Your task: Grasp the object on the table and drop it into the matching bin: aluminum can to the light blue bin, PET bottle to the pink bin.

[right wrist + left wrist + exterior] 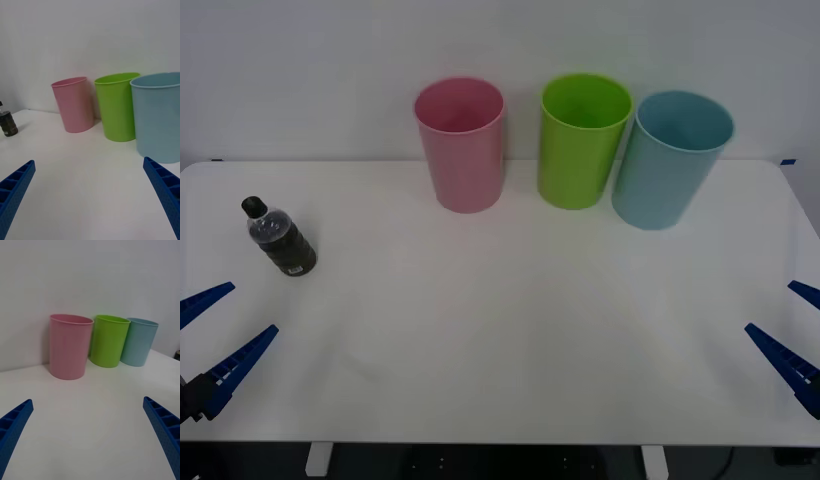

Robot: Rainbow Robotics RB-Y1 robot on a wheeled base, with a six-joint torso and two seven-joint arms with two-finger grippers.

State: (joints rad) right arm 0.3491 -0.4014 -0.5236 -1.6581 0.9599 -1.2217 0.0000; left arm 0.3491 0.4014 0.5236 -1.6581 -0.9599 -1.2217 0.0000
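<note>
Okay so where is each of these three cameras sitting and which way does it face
Front: above the arms, looking down at the table; left gripper and right gripper at the near corners.
Right wrist: low, facing the bins and PET bottle; own open fingers.
Left wrist: low, facing the bins; own open fingers.
All share the pink bin.

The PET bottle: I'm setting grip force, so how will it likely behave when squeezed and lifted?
The PET bottle stands upright on the table, small and narrow-based, so a sideways nudge would probably tip it, and being round it may then roll. Its dark contents look nearly full, so probably fairly heavy for its size and firm. The clear plastic may be slippery; the left hand is open nearby.
</note>
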